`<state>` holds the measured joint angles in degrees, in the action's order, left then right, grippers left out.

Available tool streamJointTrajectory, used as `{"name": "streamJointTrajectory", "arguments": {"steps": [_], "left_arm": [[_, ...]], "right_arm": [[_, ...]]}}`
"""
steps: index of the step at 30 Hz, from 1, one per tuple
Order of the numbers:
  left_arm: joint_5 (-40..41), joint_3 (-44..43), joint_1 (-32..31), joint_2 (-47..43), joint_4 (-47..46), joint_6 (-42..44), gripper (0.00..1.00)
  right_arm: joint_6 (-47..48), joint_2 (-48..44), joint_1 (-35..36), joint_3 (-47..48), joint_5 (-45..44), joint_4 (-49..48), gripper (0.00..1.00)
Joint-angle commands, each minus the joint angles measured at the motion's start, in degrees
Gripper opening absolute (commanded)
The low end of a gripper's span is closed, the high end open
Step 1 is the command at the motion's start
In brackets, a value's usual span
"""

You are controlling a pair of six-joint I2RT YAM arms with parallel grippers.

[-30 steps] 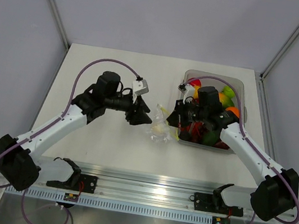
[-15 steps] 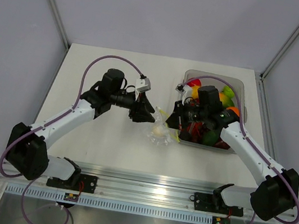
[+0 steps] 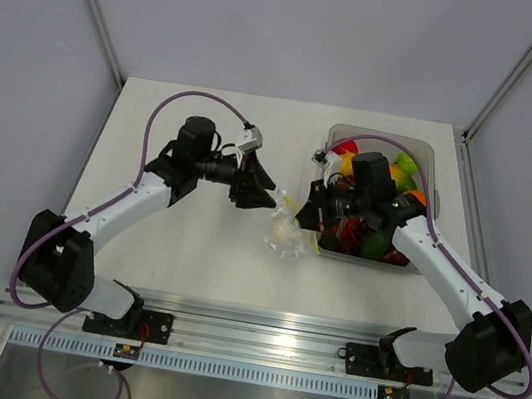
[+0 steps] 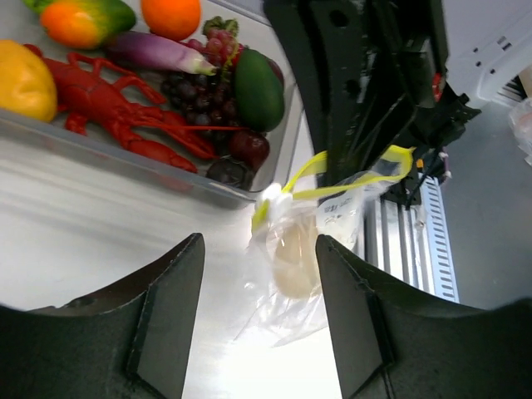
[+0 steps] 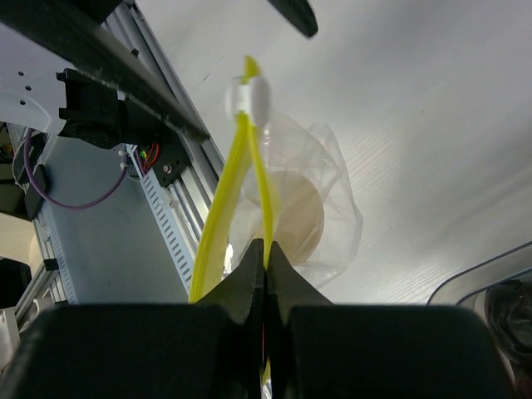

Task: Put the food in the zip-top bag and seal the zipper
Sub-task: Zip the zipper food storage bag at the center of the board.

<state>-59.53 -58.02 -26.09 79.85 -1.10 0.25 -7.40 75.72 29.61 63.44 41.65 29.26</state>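
The clear zip-top bag (image 3: 286,233) hangs just left of the bin, with a pale round food piece (image 4: 293,264) inside; it also shows in the right wrist view (image 5: 320,204). Its yellow zipper (image 5: 264,187) has a white slider (image 5: 249,100) at the far end, and the mouth stands partly open. My right gripper (image 5: 266,249) is shut on one side of the zipper strip and holds the bag up. My left gripper (image 4: 259,320) is open and empty, a little left of the bag (image 4: 307,249), apart from it.
A grey-clear bin (image 3: 431,165) at the right holds toy food: a red lobster (image 4: 116,108), grapes, a green avocado (image 4: 258,87), an orange, a mango. The aluminium rail (image 3: 253,344) runs along the near table edge.
My left arm has swung back and up the table; its gripper has drawn slightly away from the bag. The bag has risen a little in my right gripper.
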Motion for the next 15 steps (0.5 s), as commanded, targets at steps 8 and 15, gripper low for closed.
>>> {"name": "streamJointTrajectory", "arguments": {"steps": [8,15], "left_arm": [[-5.1,0.5,4.1,-0.8,-5.8,-3.8,0.59],[-9.8,2.0,2.7,0.6,-11.8,-7.3,0.58]], "right_arm": [[1.2,-0.1,-0.2,3.1,1.9,0.1,0.0],[0.8,0.5,-0.2,3.8,3.3,-0.5,0.0]]}}
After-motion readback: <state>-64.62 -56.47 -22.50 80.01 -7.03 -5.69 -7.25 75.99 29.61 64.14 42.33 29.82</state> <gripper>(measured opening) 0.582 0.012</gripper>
